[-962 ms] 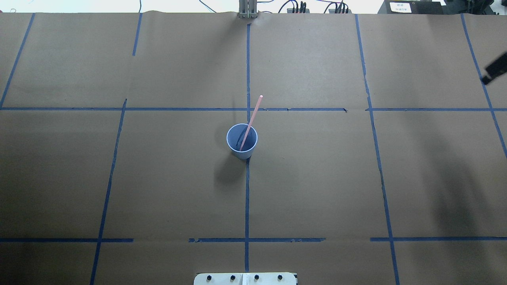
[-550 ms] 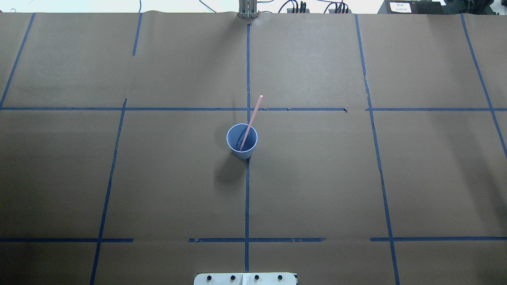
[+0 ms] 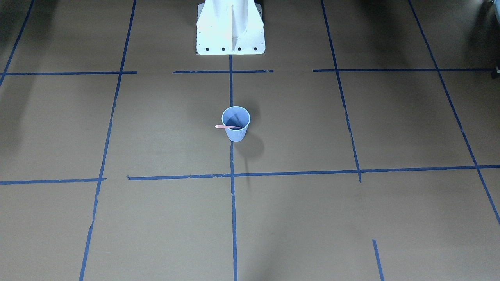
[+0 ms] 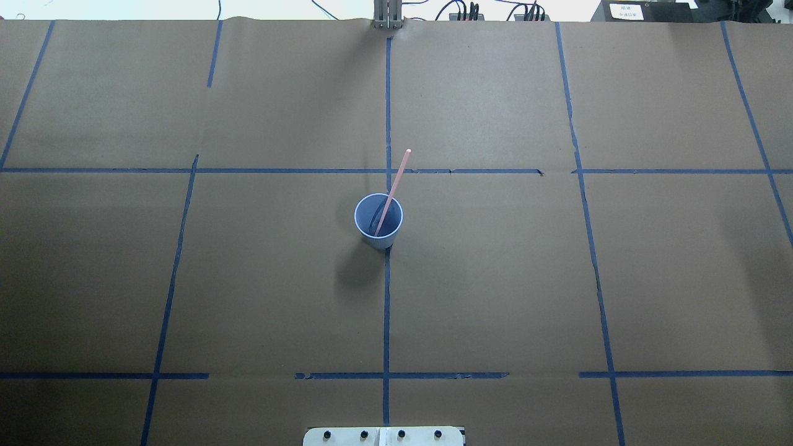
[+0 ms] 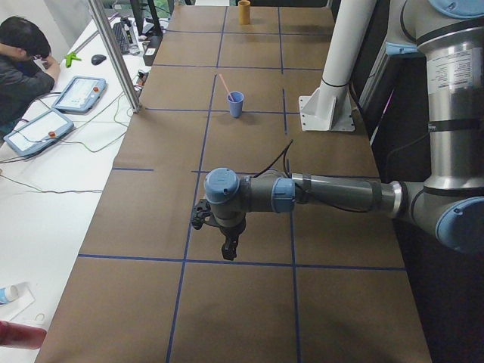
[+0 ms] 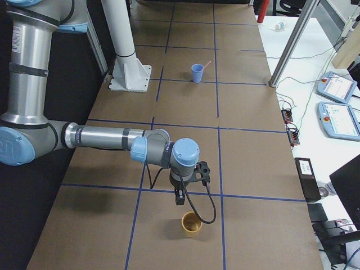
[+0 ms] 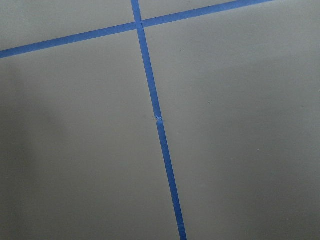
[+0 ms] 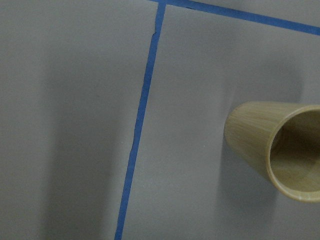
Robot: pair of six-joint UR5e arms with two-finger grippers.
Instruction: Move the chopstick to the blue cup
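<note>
At the middle of the table (image 4: pixel 495 279), right on a blue tape line (image 4: pixel 386 310): blue cup (image 4: pixel 378 220), upright, mouth up. Holds the chopstick (image 4: pixel 392 189), lower end down inside against the wall at 6 o'clock in the overhead view, upper part resting on the rim at 12 to 1 o'clock. Leans toward 1 o'clock and sticks well out past the rim.

Well apart, toward 3 o'clock from the blue cup, near the table's end: tan wooden cup (image 6: pixel 192 224), upright too, mouth up. Shows only a shadowed inner wall in the right wrist view; contents not to be told.

Just beside the tan wooden cup, at its 11 o'clock in the right-side view: right claw (image 6: pixel 179 197), pointing down, apart from the rim. Wide open.

Toward 9 o'clock from the blue cup, well apart, above bare table near a blue tape line: left claw (image 5: pixel 228 249), pointing down. Wide open.
</note>
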